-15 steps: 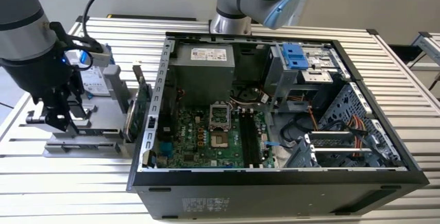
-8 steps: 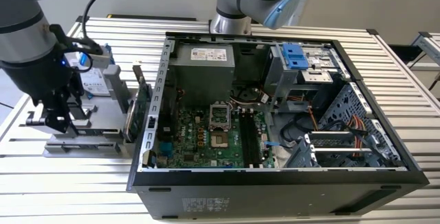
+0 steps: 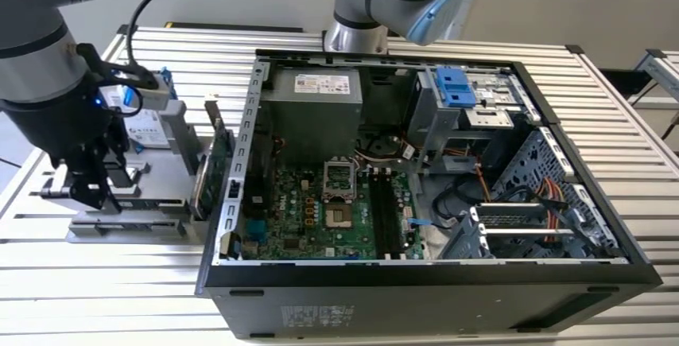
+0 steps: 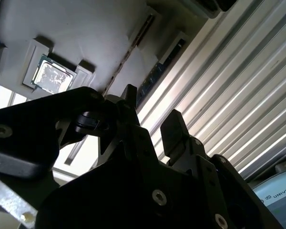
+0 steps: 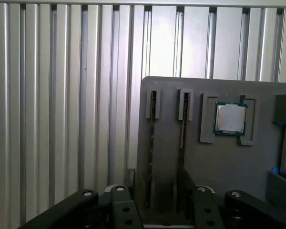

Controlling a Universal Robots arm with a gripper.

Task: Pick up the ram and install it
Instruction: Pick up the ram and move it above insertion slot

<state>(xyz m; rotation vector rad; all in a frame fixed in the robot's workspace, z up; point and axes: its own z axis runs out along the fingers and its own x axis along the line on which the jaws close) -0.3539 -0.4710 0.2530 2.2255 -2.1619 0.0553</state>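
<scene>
— Ribbed metal slats are forming the bench [image 3: 106, 282], and an open computer case [image 3: 424, 290] is sitting in the middle of it, with a plain pale surface showing beyond its far edge. What is worrying you?

— The ram [image 5: 152, 129] is standing on edge in a slot of the grey holder [image 5: 219, 167], which is lying on the exterior view's left, just beside the case. The jaws are hanging spread, one to each side of that slot, pinching nothing.

— So the squeeze is looking like the risky part?

— I am guessing so. A second stick [image 5: 183, 124] is standing in the neighbouring slot, so one jaw is running close to it and could be clipping it. If the jaws are sitting off-centre, the thin board could be tilting or jamming in its slot rather than lifting clean.

— Anything else crowding in?

— A square chip [image 5: 231, 118] is resting in its own pocket past the second stick, apart from the jaws. The case's wall is rising between the holder and the motherboard [image 3: 318, 211], so a low carry could be catching it.
</scene>
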